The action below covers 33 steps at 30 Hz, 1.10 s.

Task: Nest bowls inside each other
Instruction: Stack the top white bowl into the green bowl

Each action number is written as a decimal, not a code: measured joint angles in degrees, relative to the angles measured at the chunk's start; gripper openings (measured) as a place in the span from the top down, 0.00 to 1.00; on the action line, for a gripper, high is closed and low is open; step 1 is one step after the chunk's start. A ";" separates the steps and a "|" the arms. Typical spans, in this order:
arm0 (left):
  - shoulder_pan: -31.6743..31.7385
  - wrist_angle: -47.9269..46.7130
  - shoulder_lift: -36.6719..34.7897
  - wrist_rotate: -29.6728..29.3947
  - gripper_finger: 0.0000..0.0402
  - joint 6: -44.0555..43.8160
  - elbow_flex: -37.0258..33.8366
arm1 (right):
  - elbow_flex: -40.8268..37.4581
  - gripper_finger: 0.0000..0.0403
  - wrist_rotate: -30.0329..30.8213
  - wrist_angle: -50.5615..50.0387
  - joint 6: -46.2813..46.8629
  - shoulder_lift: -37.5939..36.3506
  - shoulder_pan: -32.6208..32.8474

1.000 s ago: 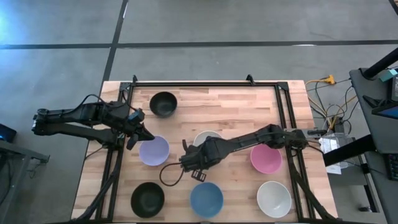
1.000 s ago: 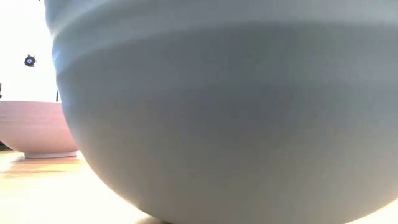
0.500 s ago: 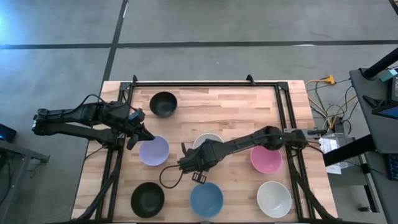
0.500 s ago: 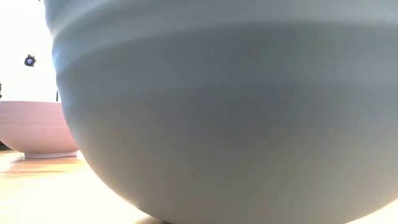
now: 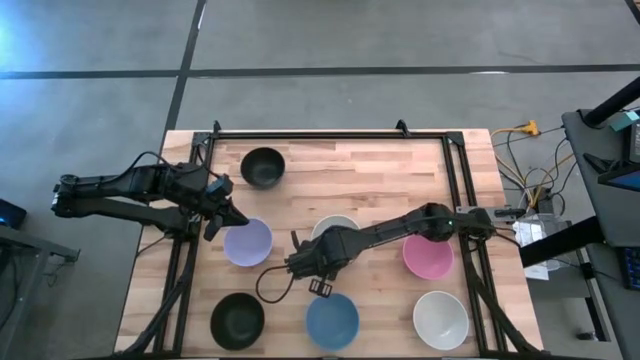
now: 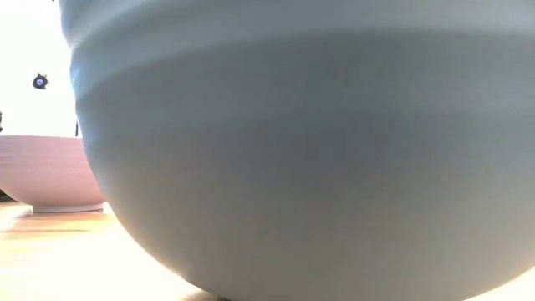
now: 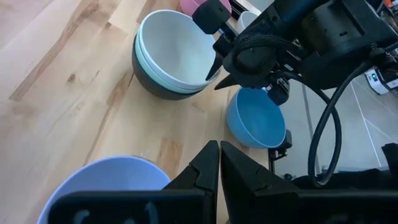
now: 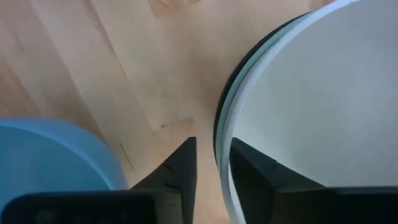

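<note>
Right gripper (image 8: 210, 163) jaws ajar astride bowl stack (image 8: 298, 93) rim

High cam: straight down, far, whole table (image 5: 380, 180) + both arms. Low cam: table level, nearly blocked by one bowl right at lens. L wrist: looks across at nested stack (image 7: 171, 59) + blue bowl (image 7: 255, 124). R wrist: v close, same stack + blue bowl.

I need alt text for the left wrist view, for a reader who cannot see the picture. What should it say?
A stack of bowls, white and pale green nested in a dark one, stands on the wooden table, with the right gripper at its rim. A blue bowl sits beyond; a lavender bowl is nearest, beside the left gripper, jaws shut.
</note>
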 joint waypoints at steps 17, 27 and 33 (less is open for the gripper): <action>0.01 0.09 0.91 0.02 1.00 0.00 0.00 | 1.23 0.95 -1.48 1.54 0.19 -6.10 -0.70; 0.03 0.16 2.90 0.07 1.00 0.04 0.00 | 1.07 0.98 -3.74 -1.36 0.30 -4.20 -1.16; 0.03 0.16 2.68 0.07 1.00 0.04 0.00 | 1.07 0.98 -3.76 -5.18 0.59 -4.17 -1.14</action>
